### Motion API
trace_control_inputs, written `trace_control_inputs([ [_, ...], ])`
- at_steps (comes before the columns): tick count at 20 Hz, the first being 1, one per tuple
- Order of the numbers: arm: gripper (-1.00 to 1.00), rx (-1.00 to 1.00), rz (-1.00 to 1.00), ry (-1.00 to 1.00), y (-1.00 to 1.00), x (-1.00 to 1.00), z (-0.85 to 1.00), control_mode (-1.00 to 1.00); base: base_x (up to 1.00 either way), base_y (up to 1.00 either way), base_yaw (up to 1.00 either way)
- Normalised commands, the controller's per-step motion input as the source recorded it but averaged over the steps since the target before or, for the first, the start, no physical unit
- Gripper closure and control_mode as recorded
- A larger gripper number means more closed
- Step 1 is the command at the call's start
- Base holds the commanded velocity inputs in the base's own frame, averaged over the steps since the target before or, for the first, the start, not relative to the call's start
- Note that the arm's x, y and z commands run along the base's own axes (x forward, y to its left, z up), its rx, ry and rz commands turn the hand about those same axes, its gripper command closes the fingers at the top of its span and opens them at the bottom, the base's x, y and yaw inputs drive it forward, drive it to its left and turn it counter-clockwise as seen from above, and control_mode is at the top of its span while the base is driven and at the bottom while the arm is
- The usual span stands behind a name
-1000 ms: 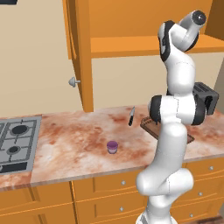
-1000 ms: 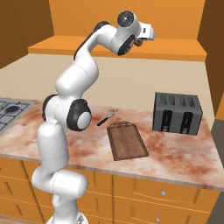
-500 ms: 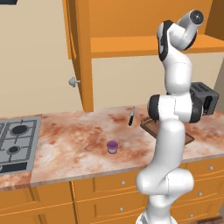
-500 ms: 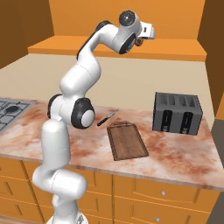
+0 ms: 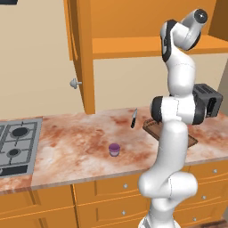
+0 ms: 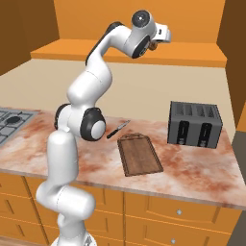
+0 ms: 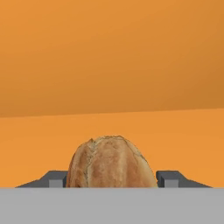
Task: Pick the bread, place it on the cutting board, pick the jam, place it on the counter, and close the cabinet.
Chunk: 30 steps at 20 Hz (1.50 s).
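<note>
Inside the cabinet (image 6: pixel 144 53) my fingers (image 7: pixel 168 178) stand beside the bread (image 7: pixel 111 162), grip unclear; it could slip, falling to the counter (image 6: pixel 192 168).

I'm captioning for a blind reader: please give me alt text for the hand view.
A round, crusty brown bread sits between the gripper's two dark fingers. Behind it are the orange shelf and back wall of the cabinet.

Base views set behind arm at left and right, looking forward and down over shared counter (image 5: pixel 80 147) and cabinet (image 6: pixel 120 50); hand view close, facing cabinet interior.
</note>
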Motion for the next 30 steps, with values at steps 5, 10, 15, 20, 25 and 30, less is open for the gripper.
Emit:
trace_control_inputs([
  [5,1.0,0.0,0.0,-0.01,-0.02,-0.13,0.07,-1.0,0.0,0.0,0.0],
  [10,1.0,0.0,0.0,0.0,-0.02,-0.29,0.12,-1.0,0.0,0.0,0.0],
  [15,1.0,0.0,0.0,0.0,0.0,-0.44,0.02,-1.0,0.0,0.0,0.0],
  [20,1.0,0.0,0.0,0.0,0.0,-0.57,0.0,-1.0,0.0,0.0,0.0],
  [25,1.0,0.0,0.0,0.0,0.0,-0.6,0.0,-1.0,0.0,0.0,0.0],
  [30,1.0,0.0,0.0,0.0,0.0,-0.59,0.0,-1.0,0.0,0.0,0.0],
])
